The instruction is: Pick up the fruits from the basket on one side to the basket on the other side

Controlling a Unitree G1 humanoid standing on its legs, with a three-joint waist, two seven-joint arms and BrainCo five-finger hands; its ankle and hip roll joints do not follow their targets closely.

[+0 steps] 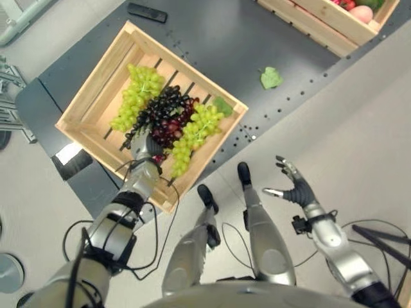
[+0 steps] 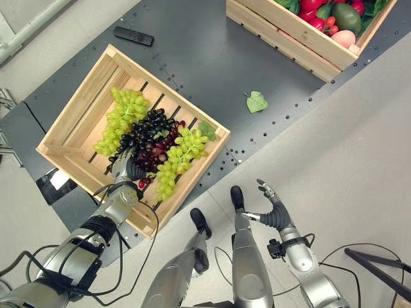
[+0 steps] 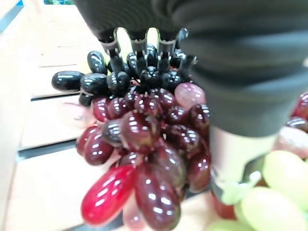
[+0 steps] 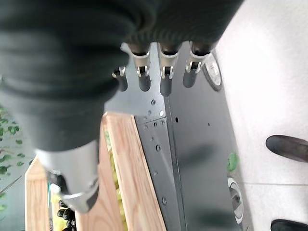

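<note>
A wooden crate (image 1: 92, 90) on the dark table holds two bunches of green grapes (image 1: 138, 93) (image 1: 196, 131) with a dark purple-and-red bunch (image 1: 168, 112) between them. My left hand (image 1: 146, 146) reaches into the crate from its near side. Its fingers (image 3: 137, 48) lie straight over the black grapes (image 3: 96, 82), the thumb (image 3: 231, 159) stands apart, and the red grapes (image 3: 144, 144) lie between them. My right hand (image 1: 295, 186) hovers open over the floor, off the table's near edge. A second crate (image 2: 289, 38) with mixed fruit stands at the far right.
A loose green leaf (image 1: 270, 78) lies on the table (image 1: 225, 45) between the two crates. A black remote (image 1: 147, 12) rests beyond the near crate. A black tripod leg (image 2: 379, 269) crosses the floor at the lower right.
</note>
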